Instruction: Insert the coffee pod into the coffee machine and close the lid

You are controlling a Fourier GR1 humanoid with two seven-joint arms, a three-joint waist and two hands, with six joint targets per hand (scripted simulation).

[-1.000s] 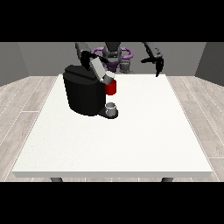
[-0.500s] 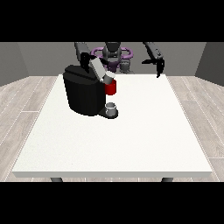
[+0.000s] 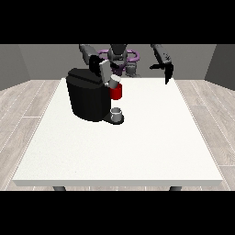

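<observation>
Black plastic fills the left of the scene: the coffee machine [image 3: 88, 95] stands on the white counter [image 3: 137, 147] with its lid [image 3: 103, 68] tilted up, not closed. Just right of it, the red front part [image 3: 116, 93] sits above a small grey cup [image 3: 117, 114] on the drip base. What looks like the pale coffee pod [image 3: 114, 81] shows at the machine's upper front, by the raised lid; whether it is fully seated I cannot tell. The hand at the view's left [image 3: 95, 61] is close behind the lid, and I cannot tell how its fingers lie. A pod sitting crooked could jam the lid on closing, and a sideways push could shift the machine or knock the cup. At the far right, the other hand [image 3: 167, 69] hangs well apart, fingers pointing down, relaxed, holding nothing.
</observation>
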